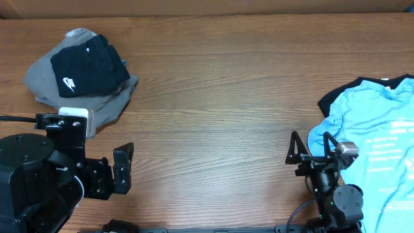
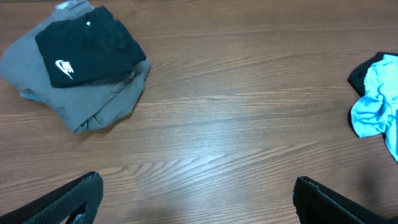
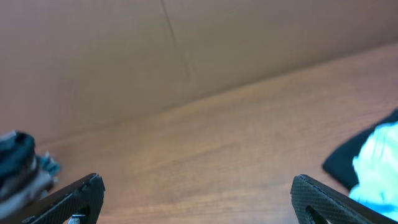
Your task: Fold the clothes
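Observation:
A folded black T-shirt [image 1: 89, 65] with a white swoosh logo lies on top of folded grey trousers [image 1: 45, 77] at the far left; both show in the left wrist view, shirt [image 2: 87, 46] on trousers [image 2: 99, 102]. A light blue printed T-shirt [image 1: 372, 139] lies spread at the right edge over a dark garment [image 1: 336, 98]; it also shows in the left wrist view [image 2: 376, 102] and in the right wrist view [image 3: 379, 168]. My left gripper [image 1: 123, 169] is open and empty near the front left. My right gripper [image 1: 310, 152] is open and empty beside the blue shirt.
The wooden table [image 1: 213, 97] runs between the two piles. A brown wall [image 3: 155, 56] stands behind the table's far edge. The folded pile shows blurred at the left edge of the right wrist view [image 3: 22, 165].

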Available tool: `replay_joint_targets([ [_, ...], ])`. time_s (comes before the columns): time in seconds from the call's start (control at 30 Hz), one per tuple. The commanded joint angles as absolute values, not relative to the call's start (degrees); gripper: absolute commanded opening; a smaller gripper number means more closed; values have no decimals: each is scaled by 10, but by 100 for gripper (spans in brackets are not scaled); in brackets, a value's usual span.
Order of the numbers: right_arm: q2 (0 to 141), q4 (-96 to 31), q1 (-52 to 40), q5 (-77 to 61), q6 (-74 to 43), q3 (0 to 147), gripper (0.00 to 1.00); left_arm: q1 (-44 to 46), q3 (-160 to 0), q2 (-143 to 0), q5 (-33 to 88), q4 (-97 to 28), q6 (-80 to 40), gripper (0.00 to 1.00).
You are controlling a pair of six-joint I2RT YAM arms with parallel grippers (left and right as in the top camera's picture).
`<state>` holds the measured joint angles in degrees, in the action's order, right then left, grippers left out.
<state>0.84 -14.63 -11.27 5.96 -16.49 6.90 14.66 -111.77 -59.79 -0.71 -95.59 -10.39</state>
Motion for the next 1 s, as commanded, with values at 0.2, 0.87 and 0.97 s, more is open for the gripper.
replay_joint_targets([
  [0.2, 2, -132, -112, 49, -167, 41, 100, 152, -1119, -598, -8, -954, -109, 100],
  [0.87, 2, -133, -112, 49, -167, 41, 100, 152, -1119, -598, -8, -954, -109, 100],
  [0.97, 2, -133, -112, 49, -167, 41, 100, 152, -1119, -598, -8, -954, -109, 100],
])
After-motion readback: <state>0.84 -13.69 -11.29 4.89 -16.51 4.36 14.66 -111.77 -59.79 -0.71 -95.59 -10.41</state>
